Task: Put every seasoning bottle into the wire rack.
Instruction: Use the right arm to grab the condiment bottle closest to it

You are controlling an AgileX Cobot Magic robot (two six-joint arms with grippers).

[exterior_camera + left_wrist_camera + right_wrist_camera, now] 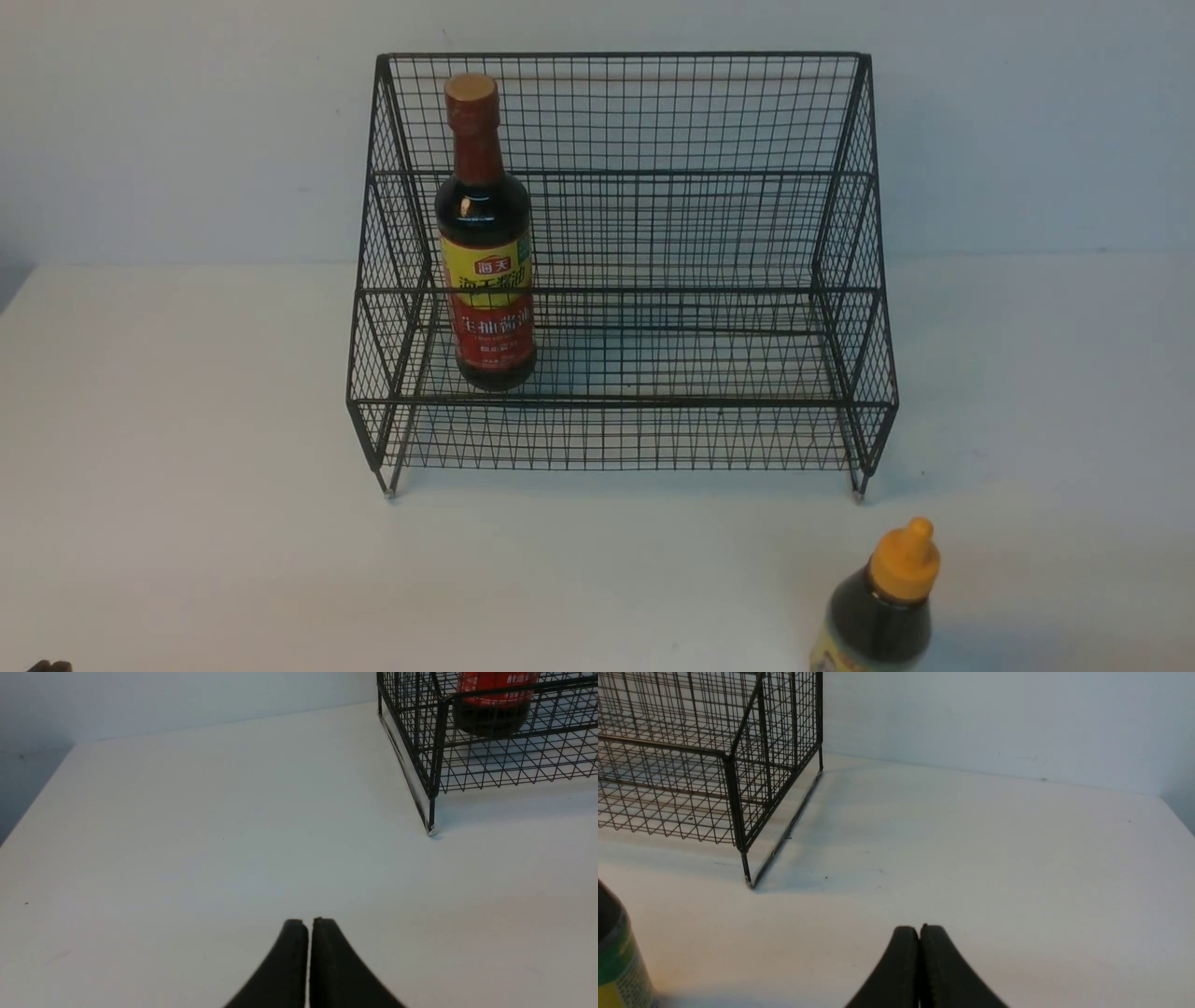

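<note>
The wire rack [653, 401] sits at the back of the white table [187, 523], close to the pale wall, its stepped tiers facing forward. The tall bottle [485, 233] is in: it stands upright on the lower tier, hard over at the rack's left end, brown-gold cap up, yellow-and-red label to the front. The short bottle [882, 611] is not in. It stands upright on the table outside the rack, forward of the front right foot, with its orange-yellow nozzle cap showing and its lower body cut off by the edge of the front view.

The left gripper [309, 926] hangs over bare tabletop, fingers pressed together with nothing between them and the rack's front left foot ahead of it. The right gripper [920, 932] is likewise closed and empty above the table, and the short bottle shows only as a dark shoulder and green-yellow label at the edge of its wrist view, apart from the fingers.
</note>
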